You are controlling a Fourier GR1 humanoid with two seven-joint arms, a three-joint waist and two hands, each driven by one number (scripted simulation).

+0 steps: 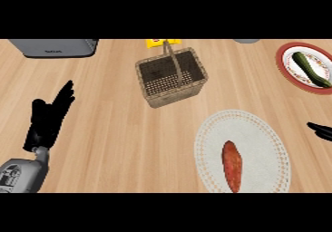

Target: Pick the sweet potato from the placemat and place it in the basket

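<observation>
The sweet potato lay on the white round placemat, a little below the mat's middle, with its long axis running nearly up and down the head view and its lower tip close to the mat's near edge. Nothing touched it. The right hand was the nearer one: only its dark fingertips showed at the view's right edge, just beyond the mat's rim, so the potato lay to their left and somewhat nearer the robot. Those fingers looked straight and held nothing, though most of that hand was cut off by the edge. The left hand rested well apart on the left side of the counter, fingers straight and empty. The wicker basket stood up and left of the mat, its handle arching across the opening. A plate carrying a cucumber sat at upper right; a grey appliance and a yellow packet behind the basket were partly cropped and hard to identify.
</observation>
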